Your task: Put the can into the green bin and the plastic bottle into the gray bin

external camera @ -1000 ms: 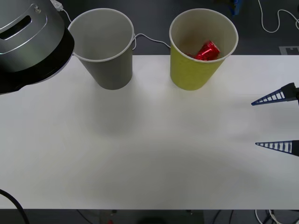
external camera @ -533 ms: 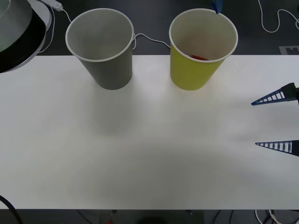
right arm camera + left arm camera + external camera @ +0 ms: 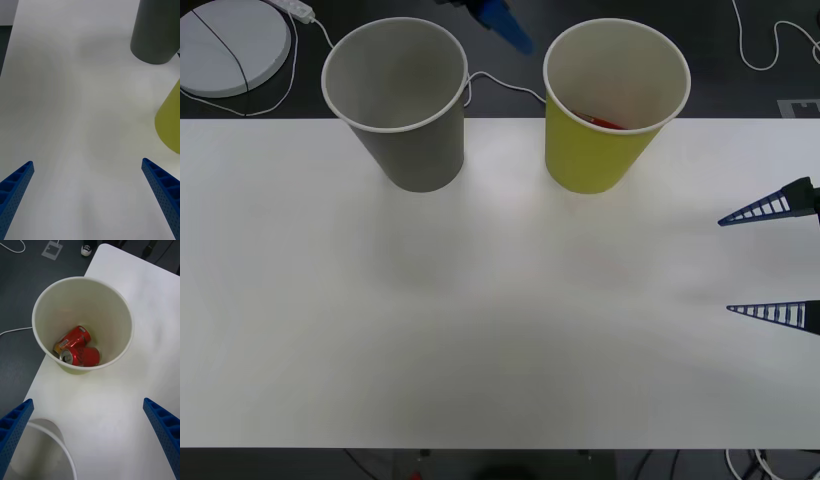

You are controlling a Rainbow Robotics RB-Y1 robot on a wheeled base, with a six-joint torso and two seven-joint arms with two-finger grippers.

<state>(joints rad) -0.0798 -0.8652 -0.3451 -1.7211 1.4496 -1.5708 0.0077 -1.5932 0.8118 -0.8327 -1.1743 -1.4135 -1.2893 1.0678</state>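
The yellow-green bin [image 3: 610, 150] stands at the back of the table, right of the gray bin [image 3: 400, 120]. Down in the green bin [image 3: 82, 320] lie two red cans [image 3: 78, 348] side by side; from the front only a red sliver of can [image 3: 605, 123] shows. My left gripper [image 3: 88, 401] hangs open and empty high up at the back, and one of its blue fingers [image 3: 508, 28] shows between the bins' rims. My right gripper [image 3: 725, 265] waits open near the table's right edge, its mouth [image 3: 87, 162] towards both bins. The plastic bottle is out of view.
The white table [image 3: 480, 320] spreads wide before the bins. Behind it, on the dark floor, lie a white round disc [image 3: 230, 45] and a white cable [image 3: 505, 85]. The gray bin's rim [image 3: 56, 435] sits close under the left wrist.
The left arm has swung out of the top left corner; only a blue finger remains at the top. The can seen high in the green bin has dropped deeper. The right gripper is still.
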